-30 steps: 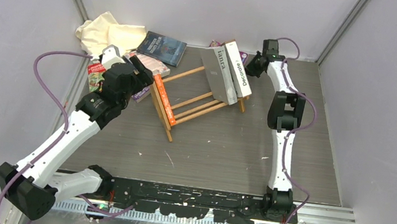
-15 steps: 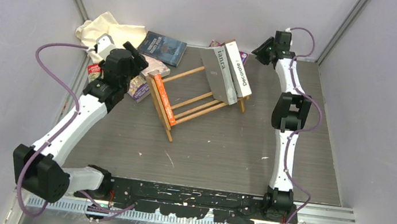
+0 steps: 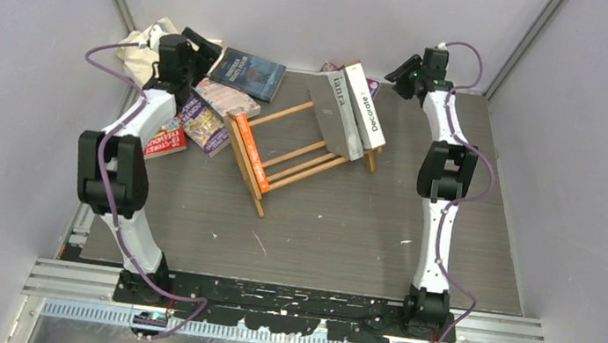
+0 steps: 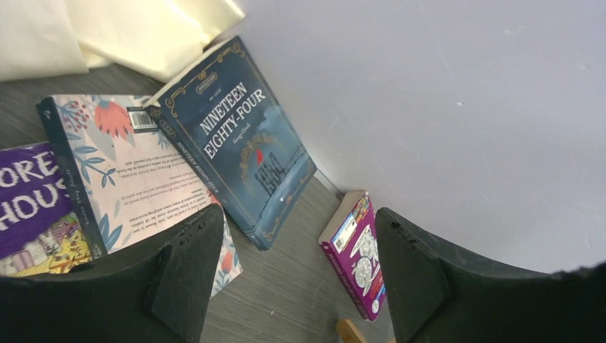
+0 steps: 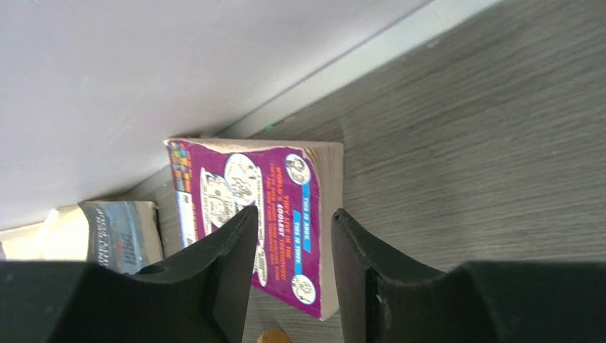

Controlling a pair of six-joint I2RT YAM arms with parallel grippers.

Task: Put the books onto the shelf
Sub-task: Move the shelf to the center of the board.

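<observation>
The shelf (image 3: 299,149) is a slatted wooden rack standing askew mid-table. An orange book (image 3: 248,151) rests at its left end; a grey book (image 3: 333,113) and the white "Decorate" book (image 3: 364,108) lean at its right end. My left gripper (image 3: 202,43) (image 4: 299,214) is open, hovering high over a cream cloth, beside a dark blue book (image 4: 236,143) and a floral book (image 4: 128,164). My right gripper (image 3: 397,76) (image 5: 294,214) is open over a magenta book (image 5: 236,179) by the back wall, holding nothing.
A cream cloth (image 3: 153,45) lies bunched in the far-left corner. A purple book (image 3: 205,123) and a red-green book (image 3: 164,140) lie flat left of the shelf. Walls close in on the back and both sides.
My left arm swung from the shelf's left end back toward the far-left corner, uncovering the books there. The right gripper drew back toward the wall and its jaws opened.
</observation>
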